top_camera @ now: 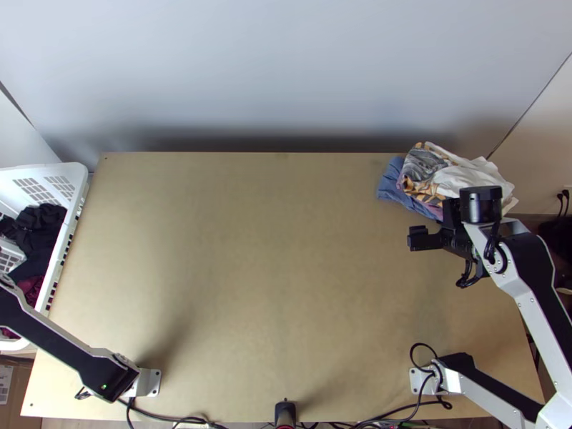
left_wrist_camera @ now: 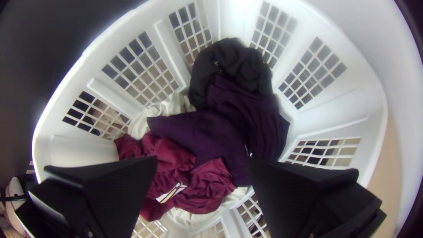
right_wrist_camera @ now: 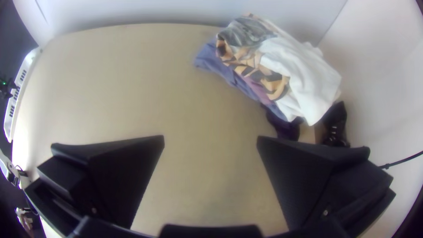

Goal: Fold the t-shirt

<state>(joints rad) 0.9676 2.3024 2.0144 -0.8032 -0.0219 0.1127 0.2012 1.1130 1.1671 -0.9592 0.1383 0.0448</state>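
Fingers apart, my left gripper hangs over the white laundry basket, whose walls ring the bunched maroon garment, the purple garment and, farther in, the black garment. They overlap, hiding their outlines. My right gripper, fingers also apart, is near the white printed garment, piled on blue cloth beyond it. The pile's long axis slants from far left to near right. I can't tell which garment is the t-shirt.
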